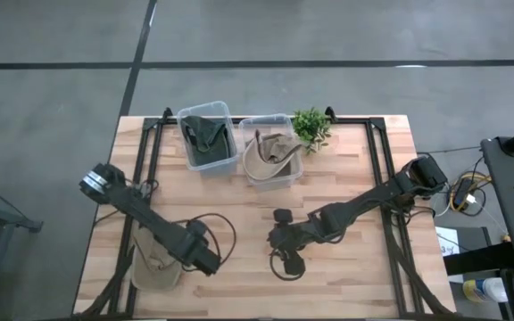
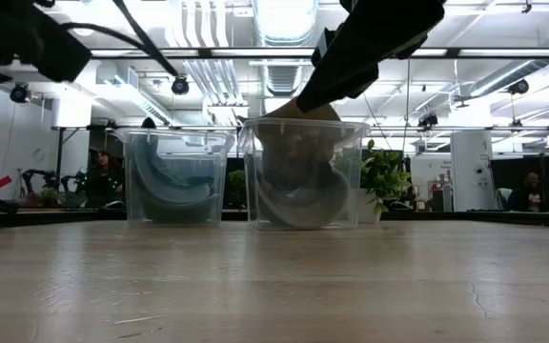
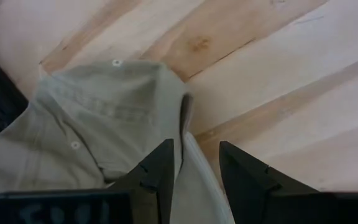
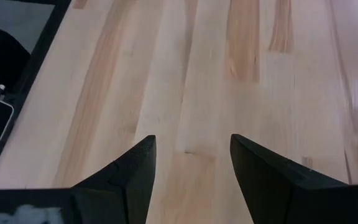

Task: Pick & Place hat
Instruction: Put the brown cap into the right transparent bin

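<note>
Down at the near-left corner, the left gripper (image 3: 194, 165) hangs with jaws spread astride the hat's (image 3: 104, 130) brim edge, the crown lying just ahead; the right gripper (image 4: 191, 165), also spread, waits mid-table over bare wood. Clearly the left arm is nearer; both bins (image 1: 208, 135) sit side by side at the far edge.

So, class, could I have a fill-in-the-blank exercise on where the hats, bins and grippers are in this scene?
1. The left gripper has its fingers astride the brim of a ____ hat lying on the table.
2. Two clear bins stand side by side; the bin farther from the plant holds a dark ____ hat.
3. The right gripper is open over bare ____.

Missing words: khaki; green; wood
</note>
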`<action>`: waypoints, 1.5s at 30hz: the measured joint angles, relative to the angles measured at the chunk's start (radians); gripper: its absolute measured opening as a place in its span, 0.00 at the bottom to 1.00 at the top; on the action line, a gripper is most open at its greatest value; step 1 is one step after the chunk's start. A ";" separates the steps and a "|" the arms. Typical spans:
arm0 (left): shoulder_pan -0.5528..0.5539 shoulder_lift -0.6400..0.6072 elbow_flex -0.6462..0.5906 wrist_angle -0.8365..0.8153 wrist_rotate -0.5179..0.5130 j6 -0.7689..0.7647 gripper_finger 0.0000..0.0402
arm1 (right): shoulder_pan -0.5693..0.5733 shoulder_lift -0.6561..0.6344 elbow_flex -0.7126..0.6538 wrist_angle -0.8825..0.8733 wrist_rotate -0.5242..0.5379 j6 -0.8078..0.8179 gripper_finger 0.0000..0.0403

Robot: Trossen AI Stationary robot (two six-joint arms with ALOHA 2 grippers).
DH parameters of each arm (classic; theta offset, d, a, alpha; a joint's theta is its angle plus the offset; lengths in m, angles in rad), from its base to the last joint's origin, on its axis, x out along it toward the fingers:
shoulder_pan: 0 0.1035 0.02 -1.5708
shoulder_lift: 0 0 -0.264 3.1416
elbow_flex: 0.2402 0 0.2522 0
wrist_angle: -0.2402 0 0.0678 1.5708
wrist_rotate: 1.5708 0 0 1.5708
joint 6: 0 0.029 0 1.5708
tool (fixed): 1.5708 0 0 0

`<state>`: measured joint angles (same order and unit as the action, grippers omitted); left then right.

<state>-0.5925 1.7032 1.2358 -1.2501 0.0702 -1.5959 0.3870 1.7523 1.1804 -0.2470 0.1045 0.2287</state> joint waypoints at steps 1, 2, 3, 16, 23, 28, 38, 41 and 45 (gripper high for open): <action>-0.001 0.013 0.000 0.005 0.001 0.001 0.30 | 0.001 0.000 -0.003 -0.001 0.000 0.000 0.50; 0.000 0.025 0.000 0.010 0.001 0.007 0.30 | 0.001 0.000 -0.006 -0.001 0.000 0.001 0.50; 0.000 0.039 0.000 0.017 0.002 0.017 0.30 | 0.002 0.000 -0.007 -0.002 0.000 0.000 0.50; 0.001 0.145 0.000 0.001 0.007 0.092 0.30 | 0.006 0.000 -0.008 0.000 0.000 0.000 0.50; 0.001 0.153 -0.003 -0.015 -0.026 0.101 0.30 | 0.006 0.000 -0.008 0.002 0.000 0.000 0.50; 0.001 0.153 -0.022 -0.001 -0.027 0.094 0.24 | 0.008 0.000 -0.007 0.002 0.000 0.000 0.50; 0.020 0.147 -0.066 0.141 -0.036 0.121 0.02 | 0.014 0.000 -0.007 0.002 0.000 0.013 0.50; 0.054 0.130 -0.063 0.248 -0.071 0.122 0.02 | 0.023 0.000 -0.007 0.002 0.000 0.015 0.50; 0.105 0.110 -0.063 0.408 -0.152 0.148 0.02 | 0.041 0.000 -0.007 -0.001 -0.001 0.033 0.50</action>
<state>-0.4876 1.8134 1.1731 -0.8424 -0.0817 -1.4476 0.4280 1.7523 1.1732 -0.2479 0.1036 0.2619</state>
